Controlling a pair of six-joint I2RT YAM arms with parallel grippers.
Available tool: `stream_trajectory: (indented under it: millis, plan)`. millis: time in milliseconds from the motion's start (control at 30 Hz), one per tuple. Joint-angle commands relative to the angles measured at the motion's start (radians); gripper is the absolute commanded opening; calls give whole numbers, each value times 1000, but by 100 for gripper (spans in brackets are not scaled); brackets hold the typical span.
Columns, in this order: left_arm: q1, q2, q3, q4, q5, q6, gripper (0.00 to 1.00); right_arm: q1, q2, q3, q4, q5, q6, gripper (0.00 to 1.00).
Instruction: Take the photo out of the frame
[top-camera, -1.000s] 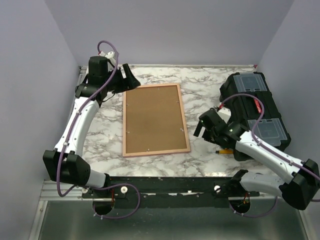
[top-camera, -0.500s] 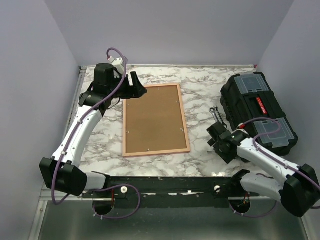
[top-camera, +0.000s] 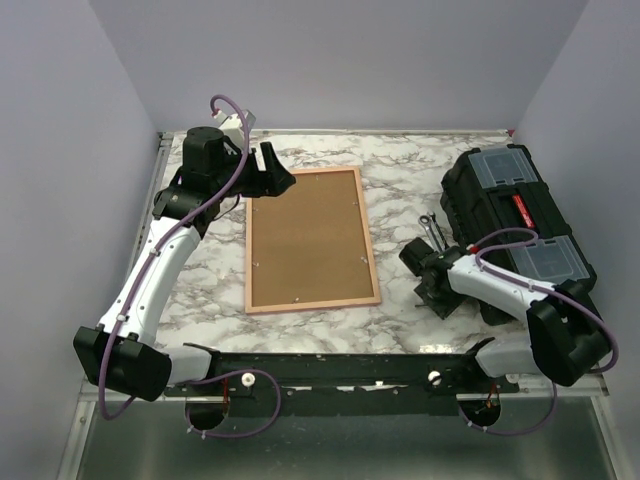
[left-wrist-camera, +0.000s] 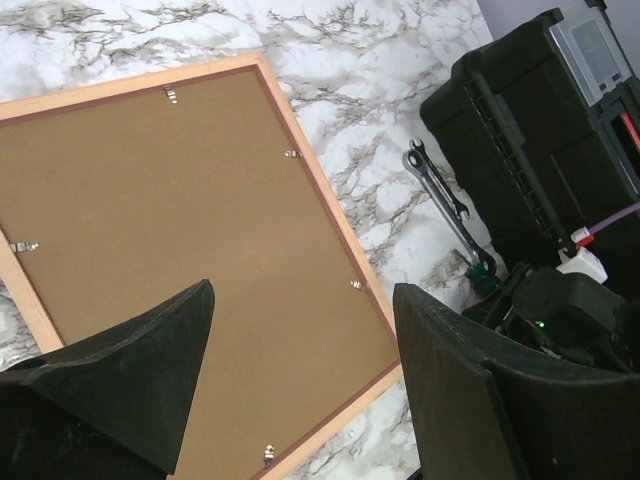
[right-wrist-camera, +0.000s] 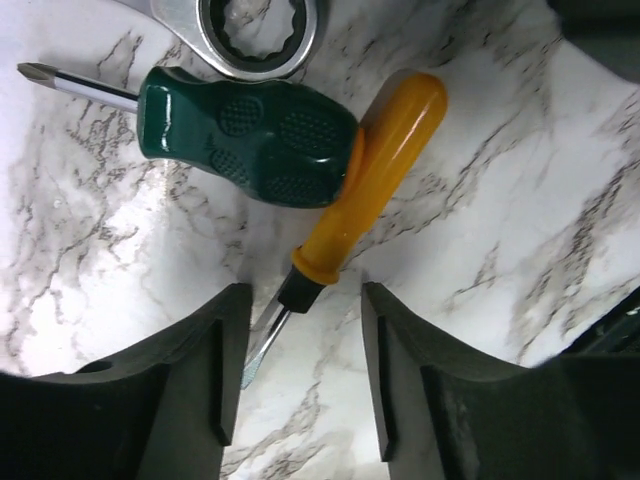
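Nearest the arms' bases, the right gripper (right-wrist-camera: 303, 300) is down at the white marble-patterned table (top-camera: 400, 180), its jaws partly apart on either side of the dark collar and steel shaft of an orange-handled flat screwdriver (right-wrist-camera: 385, 170), with clear gaps on both sides and nothing gripped yet. The choice looks deliberate, since a thin blade would suit bending back small retaining tabs. The orange handle leans against a stubby green-handled screwdriver (right-wrist-camera: 250, 135), whose handle lies right by the ring end of a steel spanner (right-wrist-camera: 258, 25), the three tools clustered just beside a black plastic toolbox with clear lid compartments (top-camera: 510, 225). At the table's middle, the thin pink rectangular picture frame (top-camera: 312, 240) lies flat and face down, its brown backing board uppermost, so the small metal clips (left-wrist-camera: 291, 154) around its edge are within reach. The photo is not visible; it is presumably under that board, still inside the frame, and the task has barely begun. Farthest away, the left gripper (left-wrist-camera: 302, 290) hangs above the frame's far left corner with jaws wide and empty, seemingly posted there to steady the frame once prying starts. A slipping blade could scuff the board or shift the frame
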Motion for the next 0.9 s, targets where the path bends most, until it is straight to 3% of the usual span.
stream_trajectory:
  millis: [0, 133, 467, 767, 867]
  plan:
    - [-3, -13, -3, 22, 44, 5, 73, -6, 43, 14, -9, 16, 19, 46]
    - [-3, -13, -2, 21, 43, 8, 73, 9, 22, -11, 10, -30, 28, 30]
    - [-3, -3, -8, 37, 86, -2, 74, 60, -138, -78, -50, -61, 113, 9]
    - [-9, 17, -11, 46, 123, -3, 73, 86, -314, 10, -187, -115, 73, 1]
    - [-11, 31, -17, 65, 166, -22, 73, 86, -362, 41, -77, -158, -87, 1]
